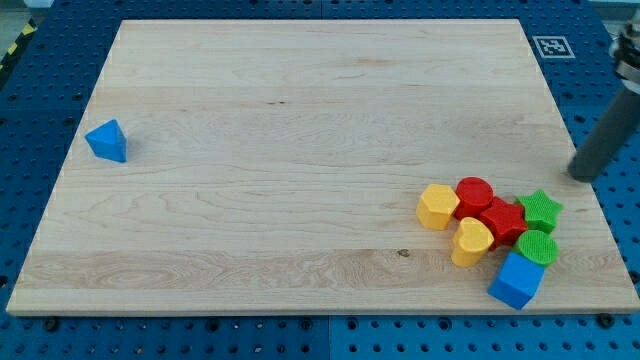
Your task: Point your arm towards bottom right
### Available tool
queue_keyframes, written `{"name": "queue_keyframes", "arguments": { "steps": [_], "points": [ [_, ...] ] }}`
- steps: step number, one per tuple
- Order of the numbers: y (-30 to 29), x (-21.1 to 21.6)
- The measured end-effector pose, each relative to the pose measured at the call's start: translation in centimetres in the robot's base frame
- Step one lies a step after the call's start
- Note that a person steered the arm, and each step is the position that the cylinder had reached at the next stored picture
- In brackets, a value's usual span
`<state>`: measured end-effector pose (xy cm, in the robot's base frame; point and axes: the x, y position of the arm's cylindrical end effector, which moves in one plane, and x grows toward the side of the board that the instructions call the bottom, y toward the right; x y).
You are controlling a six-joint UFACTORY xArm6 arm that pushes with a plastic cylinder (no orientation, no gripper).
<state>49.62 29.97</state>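
Near the left edge of our pale wooden surface a blue triangular block lies alone, well apart from everything else. By the bottom right corner we see a tight cluster: a yellow hexagonal block, a red round block, a yellow heart-shaped block, a red star-like block, a green star block, a green round block and a blue cube at the bottom edge. My tip, a plain dark rod with no fingers to spread or close, sits at the right edge, just above and right of the green star block, not touching it.

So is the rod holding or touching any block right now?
Nothing is held. My tip rests on the board's right edge, apart from the cluster, up and right of the green star.
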Motion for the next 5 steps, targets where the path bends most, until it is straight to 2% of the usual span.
{"name": "queue_keyframes", "arguments": {
  "steps": [2, 3, 5],
  "points": [
    [0.2, 5.3],
    [-2.5, 10.7],
    [-4.3, 12.2]
  ]
}}
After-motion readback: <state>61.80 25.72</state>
